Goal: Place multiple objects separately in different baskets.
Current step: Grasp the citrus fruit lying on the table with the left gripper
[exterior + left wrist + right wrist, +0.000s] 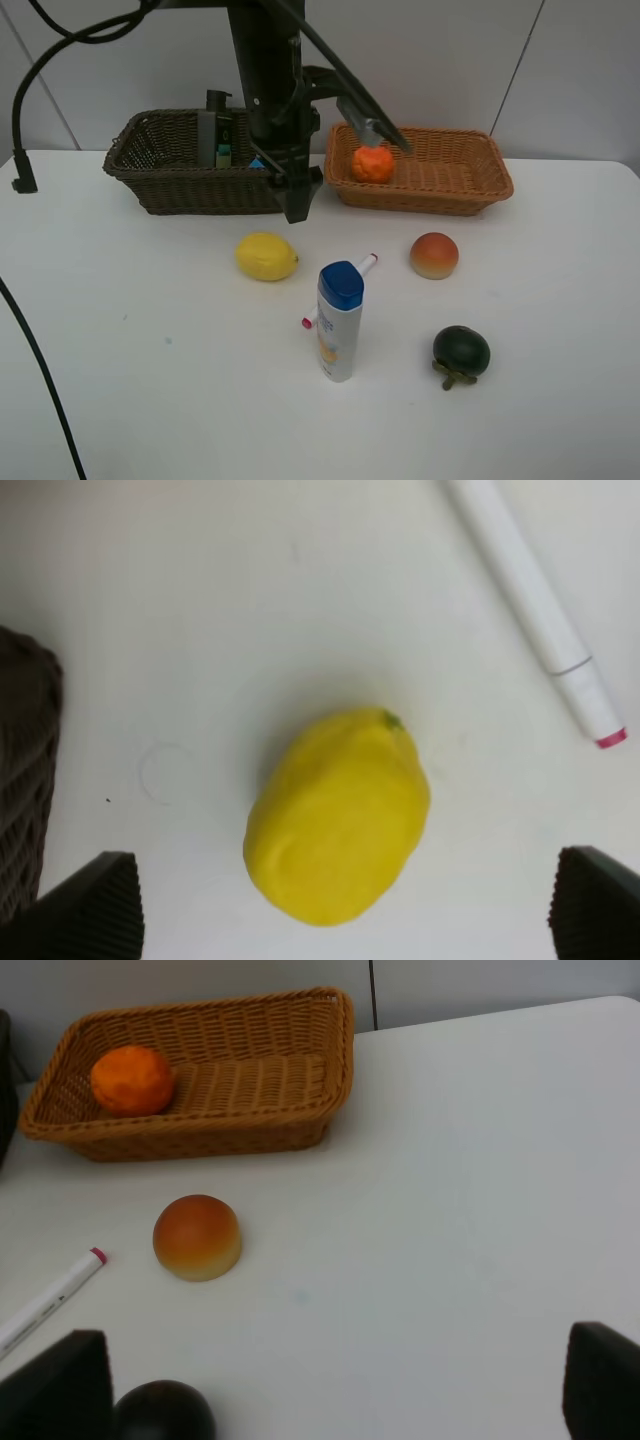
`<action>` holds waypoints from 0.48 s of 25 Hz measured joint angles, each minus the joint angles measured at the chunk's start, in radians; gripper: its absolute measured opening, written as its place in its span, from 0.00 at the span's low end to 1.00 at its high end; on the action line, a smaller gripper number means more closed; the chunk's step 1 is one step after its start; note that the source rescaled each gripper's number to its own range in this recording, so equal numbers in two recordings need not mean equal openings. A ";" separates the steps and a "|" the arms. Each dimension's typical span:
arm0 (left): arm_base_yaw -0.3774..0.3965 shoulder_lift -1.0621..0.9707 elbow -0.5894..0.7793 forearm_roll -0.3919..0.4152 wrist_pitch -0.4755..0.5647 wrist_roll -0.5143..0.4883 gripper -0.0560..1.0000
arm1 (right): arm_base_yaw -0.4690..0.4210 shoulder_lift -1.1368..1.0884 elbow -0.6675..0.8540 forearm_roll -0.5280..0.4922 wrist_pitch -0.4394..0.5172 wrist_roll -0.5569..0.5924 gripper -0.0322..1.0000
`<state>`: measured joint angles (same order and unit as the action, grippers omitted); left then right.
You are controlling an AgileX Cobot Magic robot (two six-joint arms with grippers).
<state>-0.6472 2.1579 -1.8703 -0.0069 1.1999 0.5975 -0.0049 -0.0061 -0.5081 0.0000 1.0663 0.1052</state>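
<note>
Crosswise, lemon [267,256] tip toward peach [434,255].

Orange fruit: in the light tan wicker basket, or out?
In. The round orange fruit lies inside the light tan wicker basket, near one end wall.

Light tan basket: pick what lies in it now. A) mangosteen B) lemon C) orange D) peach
C: the orange sits inside the light tan basket, while the lemon, peach and mangosteen lie out on the table.
</note>
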 joint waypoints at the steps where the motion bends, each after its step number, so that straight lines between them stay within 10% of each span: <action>1: 0.000 0.015 0.000 0.007 0.000 0.012 1.00 | 0.000 0.000 0.000 0.000 0.000 0.000 1.00; 12: 0.000 0.124 0.000 0.016 0.001 0.050 1.00 | 0.000 0.000 0.000 0.000 0.000 0.000 1.00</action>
<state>-0.6472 2.2823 -1.8703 0.0089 1.2010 0.6474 -0.0049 -0.0061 -0.5081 0.0000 1.0663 0.1052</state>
